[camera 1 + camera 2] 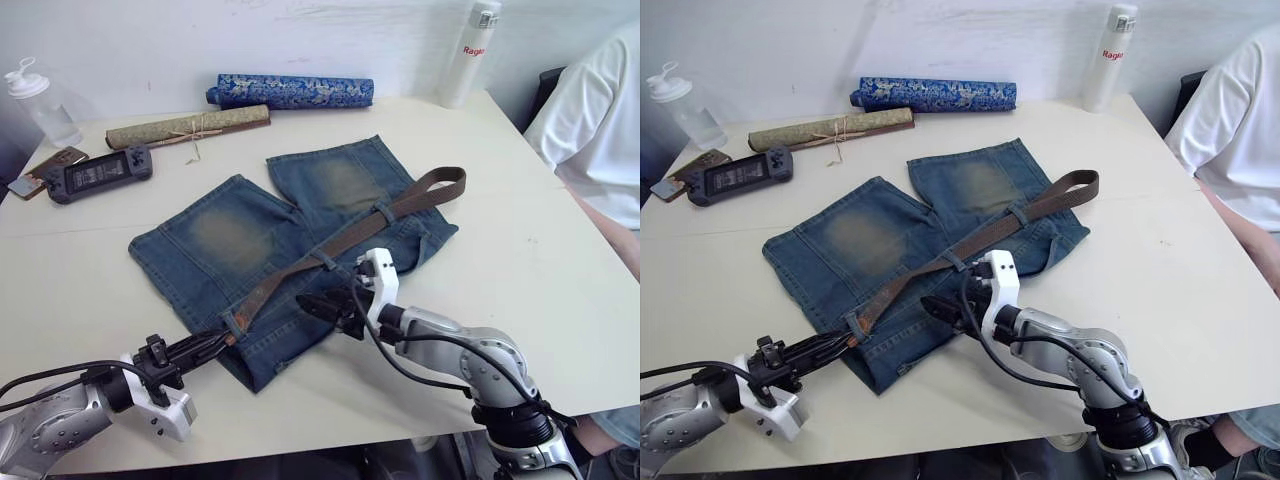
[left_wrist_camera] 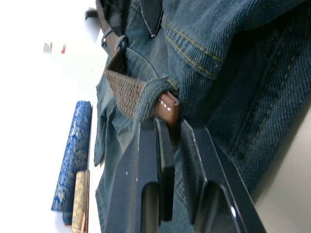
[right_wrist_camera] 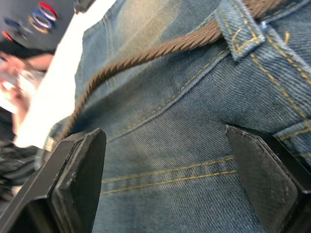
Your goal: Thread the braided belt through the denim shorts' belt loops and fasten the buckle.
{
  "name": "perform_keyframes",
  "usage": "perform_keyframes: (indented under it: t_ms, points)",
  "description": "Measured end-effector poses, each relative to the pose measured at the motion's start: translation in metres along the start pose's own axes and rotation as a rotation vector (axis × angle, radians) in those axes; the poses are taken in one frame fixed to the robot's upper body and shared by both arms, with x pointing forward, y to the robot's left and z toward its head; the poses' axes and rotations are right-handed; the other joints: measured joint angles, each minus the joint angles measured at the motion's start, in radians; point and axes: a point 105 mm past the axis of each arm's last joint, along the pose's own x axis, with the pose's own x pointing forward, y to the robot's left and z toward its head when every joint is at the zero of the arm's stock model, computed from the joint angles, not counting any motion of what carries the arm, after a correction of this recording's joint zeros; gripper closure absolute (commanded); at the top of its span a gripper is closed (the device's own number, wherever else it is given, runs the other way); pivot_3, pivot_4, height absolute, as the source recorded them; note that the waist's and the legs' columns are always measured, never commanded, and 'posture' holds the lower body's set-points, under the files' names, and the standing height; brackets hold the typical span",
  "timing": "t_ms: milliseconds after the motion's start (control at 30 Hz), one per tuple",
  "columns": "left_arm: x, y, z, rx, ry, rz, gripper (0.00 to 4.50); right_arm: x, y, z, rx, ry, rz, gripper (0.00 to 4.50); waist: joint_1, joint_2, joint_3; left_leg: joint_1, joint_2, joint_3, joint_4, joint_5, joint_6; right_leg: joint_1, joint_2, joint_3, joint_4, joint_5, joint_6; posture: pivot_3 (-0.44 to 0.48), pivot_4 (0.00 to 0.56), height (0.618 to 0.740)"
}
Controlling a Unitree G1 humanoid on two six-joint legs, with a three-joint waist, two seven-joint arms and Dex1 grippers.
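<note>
The denim shorts (image 1: 250, 240) lie flat on the table, waistband towards me. Along the waistband the braided belt (image 1: 350, 240) passes under belt loops (image 1: 383, 212), and its far part curls past the shorts' right side. Its tan tip (image 2: 167, 109) sticks out of the loop (image 2: 148, 94) at the near left. My left gripper (image 2: 176, 124) is shut on that tip. My right gripper (image 1: 312, 306) hovers open just above the denim near the waistband's middle, its fingers (image 3: 82, 160) spread wide below another loop (image 3: 240, 29). The buckle is hidden.
At the back lie a blue patterned roll (image 1: 290, 90) and an olive rolled mat (image 1: 188, 126). A handheld console (image 1: 98, 173) and a clear bottle (image 1: 40, 100) sit back left. A white bottle (image 1: 470, 55) stands back right. A person in a white shirt (image 1: 590, 130) sits at the right.
</note>
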Motion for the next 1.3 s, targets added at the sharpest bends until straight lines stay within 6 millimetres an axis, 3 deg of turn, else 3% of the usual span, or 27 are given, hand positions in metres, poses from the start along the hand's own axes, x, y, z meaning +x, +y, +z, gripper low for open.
perform_keyframes:
  t_ms: [200,500,533,700,767,800,833,1000,1300]
  points:
    - [-0.022,-0.007,-0.009,-0.011,0.02,-0.036,4.47,0.008,0.011,-0.008,-0.038,0.02,0.046,0.29,-0.003,0.0,-0.001,0.001,0.008,0.001,0.0,-0.004,0.002,0.0,0.008,-0.001,0.0,-0.002,-0.005,0.0,0.15,0.645]
    - [-0.023,-0.008,-0.012,-0.018,0.03,-0.031,4.47,0.009,0.011,-0.009,-0.045,0.018,0.046,0.29,-0.002,0.001,0.0,0.002,0.009,0.0,0.0,-0.005,0.003,0.0,0.009,-0.001,0.001,-0.002,-0.005,0.0,0.15,0.645]
    - [-0.022,-0.009,-0.012,-0.026,0.038,-0.026,3.67,0.009,0.011,-0.009,-0.044,0.017,0.045,0.21,-0.001,0.001,0.0,0.002,0.009,0.0,0.0,-0.005,0.003,0.0,0.01,-0.001,0.001,-0.002,-0.005,0.0,0.15,0.645]
    - [-0.024,-0.013,-0.022,-0.041,0.096,-0.04,2.12,0.007,0.004,-0.006,-0.034,-0.003,0.017,0.21,0.008,0.002,-0.002,0.003,0.008,0.0,0.001,-0.005,0.003,0.001,0.009,-0.001,0.0,-0.002,-0.005,0.0,0.15,0.645]
    - [-0.024,-0.015,-0.021,-0.044,0.098,-0.045,1.28,0.005,0.0,-0.005,-0.032,-0.012,-0.002,0.21,0.026,0.001,-0.002,0.003,0.008,0.0,0.001,-0.005,0.003,0.004,0.01,-0.001,-0.004,-0.002,-0.006,0.0,0.15,0.645]
    - [-0.025,-0.015,-0.021,-0.044,0.098,-0.042,0.84,0.005,-0.003,-0.004,-0.037,-0.015,-0.019,0.21,0.033,0.0,-0.003,0.004,0.009,-0.001,0.001,-0.005,0.003,0.006,0.01,-0.003,-0.007,-0.007,-0.019,0.0,0.15,0.645]
    - [-0.025,-0.013,-0.021,-0.04,0.097,-0.035,0.45,0.005,-0.004,-0.005,-0.041,-0.014,-0.03,0.21,0.037,0.0,-0.004,0.007,0.009,-0.002,0.001,-0.005,0.003,0.011,0.01,-0.004,-0.009,-0.006,-0.019,0.0,0.15,0.645]
    - [-0.025,-0.015,-0.02,-0.036,0.091,-0.042,0.45,0.006,-0.006,-0.007,-0.038,-0.007,-0.048,0.21,0.052,0.001,-0.004,0.022,0.01,-0.001,-0.011,-0.006,0.0,0.031,0.009,-0.005,-0.02,-0.007,-0.02,0.0,0.15,0.645]
    - [-0.014,-0.013,-0.019,-0.04,0.073,-0.035,0.45,0.007,-0.008,-0.008,-0.037,-0.005,-0.069,0.21,0.055,0.0,-0.005,0.031,0.01,0.0,-0.016,-0.006,0.001,0.036,0.009,-0.004,-0.022,-0.007,-0.02,0.0,0.15,0.645]
